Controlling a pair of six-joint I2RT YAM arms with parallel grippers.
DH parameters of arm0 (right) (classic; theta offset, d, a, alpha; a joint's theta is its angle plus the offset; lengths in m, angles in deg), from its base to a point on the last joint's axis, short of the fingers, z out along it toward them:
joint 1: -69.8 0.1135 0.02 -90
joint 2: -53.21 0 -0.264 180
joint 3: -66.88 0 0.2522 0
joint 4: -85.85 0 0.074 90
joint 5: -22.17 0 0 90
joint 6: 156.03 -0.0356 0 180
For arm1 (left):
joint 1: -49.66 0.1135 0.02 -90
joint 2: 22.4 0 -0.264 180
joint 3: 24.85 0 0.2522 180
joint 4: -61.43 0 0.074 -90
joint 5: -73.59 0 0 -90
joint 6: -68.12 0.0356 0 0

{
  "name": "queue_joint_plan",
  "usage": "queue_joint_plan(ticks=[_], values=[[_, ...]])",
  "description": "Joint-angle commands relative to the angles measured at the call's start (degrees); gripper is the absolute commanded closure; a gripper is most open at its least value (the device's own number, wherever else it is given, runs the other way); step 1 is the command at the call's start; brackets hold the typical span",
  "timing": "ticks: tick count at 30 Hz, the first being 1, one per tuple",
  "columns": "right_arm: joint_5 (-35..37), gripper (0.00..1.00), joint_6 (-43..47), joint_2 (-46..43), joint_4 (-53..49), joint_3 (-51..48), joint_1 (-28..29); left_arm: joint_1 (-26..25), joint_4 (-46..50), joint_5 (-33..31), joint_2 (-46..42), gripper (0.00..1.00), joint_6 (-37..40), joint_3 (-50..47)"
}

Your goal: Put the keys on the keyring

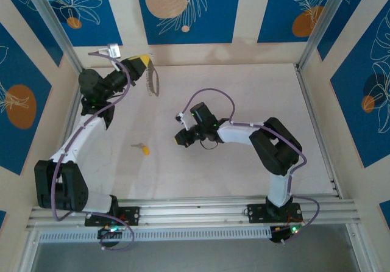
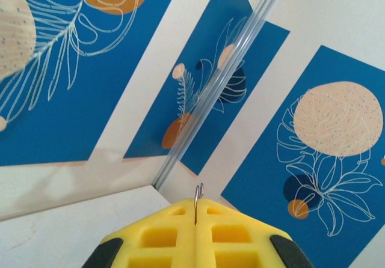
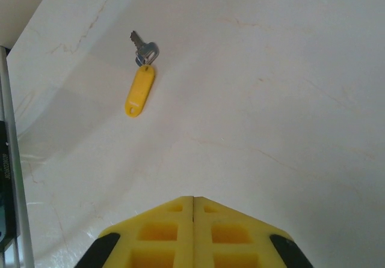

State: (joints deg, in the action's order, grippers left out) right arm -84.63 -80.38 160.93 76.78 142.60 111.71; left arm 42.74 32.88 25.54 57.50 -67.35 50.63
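Lying flat on the pale worktop (image 1: 256,95): small silvery-grey metal keys (image 3: 144,50), bunched too close to count. Joined at one end to a flat yellow plastic tag (image 3: 139,92). Apart from both claws.

Pinches a thin grey metal oval keyring (image 1: 154,81) in the left claw (image 2: 197,207), yellow fingers (image 2: 234,238) pressed tight together on the wire. Holds it up in the air, well apart from the keys, over toward the back wall from them. Hangs down from the claw's tip in the view from above. Pokes out past the fingers as a little bent end in the left wrist view.

Has the right claw (image 3: 193,199) almost all the way together, fingers just apart, nothing between them. Points it over the worktop, near the keys but not touching, on their right in the view from above.
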Motion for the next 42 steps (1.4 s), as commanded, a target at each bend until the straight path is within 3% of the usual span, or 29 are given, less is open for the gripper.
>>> queue_joint_plan(ticks=[1, 4, 9, 21, 34, 42], values=[[1.2, 0.71, -0.6, 0.5, 1.2, 1.5, 2.4, -0.9, -0.5, -0.5, -0.9, 1.0, 1.9, -1.0], [1.6, 0.61, -0.4, 3.2, 0.1, 5.4, 4.0, -0.9, 0.1, -1.1, -0.7, 1.0, 2.6, -1.0], [3.6, 0.57, 1.5, 10.4, -3.7, 16.3, 8.0, -0.8, 3.9, -1.9, 0.0, 1.0, 5.3, 1.0], [9.1, 0.57, 7.8, 24.0, -12.4, 34.7, 11.8, 3.0, 1.6, -1.7, 5.7, 1.0, 1.3, 6.9], [7.0, 0.61, 8.2, 28.5, -14.5, 39.7, 11.9, 4.3, 0.0, -1.2, 6.8, 1.0, -0.1, 7.0], [6.3, 0.7, 7.9, 29.2, -15.0, 40.6, 12.0, 4.4, -0.5, -1.2, 6.8, 1.0, -0.6, 7.2]])
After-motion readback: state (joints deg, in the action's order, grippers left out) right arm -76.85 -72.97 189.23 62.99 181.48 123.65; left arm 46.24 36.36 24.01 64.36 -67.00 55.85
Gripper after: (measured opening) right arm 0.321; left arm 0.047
